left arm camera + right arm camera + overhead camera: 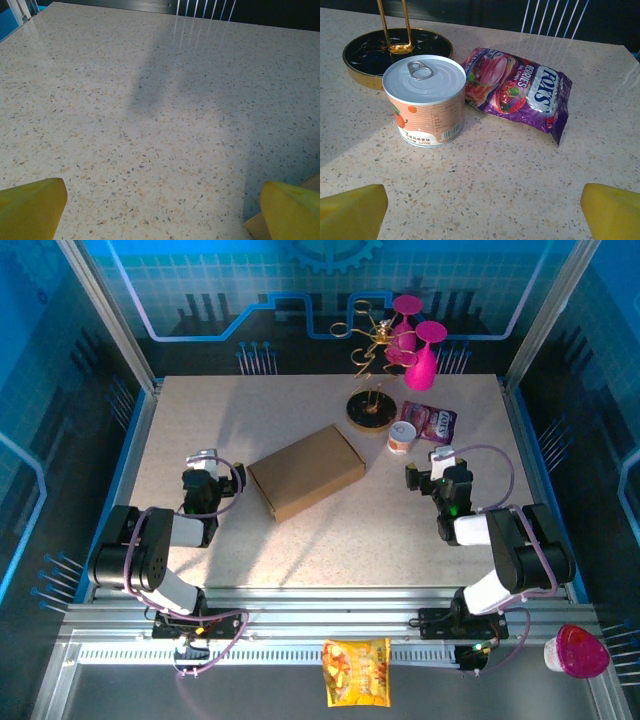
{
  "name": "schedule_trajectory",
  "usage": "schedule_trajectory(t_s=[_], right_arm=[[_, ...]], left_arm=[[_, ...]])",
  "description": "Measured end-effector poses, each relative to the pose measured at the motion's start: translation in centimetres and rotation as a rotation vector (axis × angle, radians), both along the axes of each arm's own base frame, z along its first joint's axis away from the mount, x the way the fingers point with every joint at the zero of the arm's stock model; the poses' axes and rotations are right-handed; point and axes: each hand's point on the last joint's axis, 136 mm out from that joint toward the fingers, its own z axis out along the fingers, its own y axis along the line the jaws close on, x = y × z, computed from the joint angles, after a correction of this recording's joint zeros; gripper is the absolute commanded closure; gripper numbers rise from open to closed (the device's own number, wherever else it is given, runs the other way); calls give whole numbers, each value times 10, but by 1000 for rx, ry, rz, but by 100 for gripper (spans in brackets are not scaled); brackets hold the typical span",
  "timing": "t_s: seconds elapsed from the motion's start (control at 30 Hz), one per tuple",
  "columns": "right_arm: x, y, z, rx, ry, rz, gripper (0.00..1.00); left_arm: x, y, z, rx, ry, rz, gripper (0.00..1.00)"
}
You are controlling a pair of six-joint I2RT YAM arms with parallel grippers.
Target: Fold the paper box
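The paper box (306, 472) is a closed brown cardboard carton lying at an angle in the middle of the table. My left gripper (205, 462) rests low to its left, apart from it and open. In the left wrist view the yellow fingertips (32, 207) stand wide over bare table, and a brown corner of the box (254, 227) peeks in at the lower right. My right gripper (430, 465) sits to the box's right, also open and holding nothing. Its fingertips (350, 210) frame bare tabletop in the right wrist view.
Just beyond the right gripper stand a small tin can (426, 100) and a purple candy bag (520, 90). A gold wire stand on a black round base (372, 408) and two pink glasses (420, 350) are at the back. A yellow snack bag (357, 672) lies on the front rail.
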Motion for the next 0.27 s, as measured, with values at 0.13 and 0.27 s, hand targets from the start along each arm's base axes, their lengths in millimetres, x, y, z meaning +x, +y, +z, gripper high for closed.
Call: schedule_trajectory(t_s=[0.13,0.27], right_arm=[[0,0,0,-1,-2,-2,0],[0,0,0,-1,-2,-1,0]], left_arm=[[0,0,0,0,0,0,0],[0,0,0,0,0,0,1]])
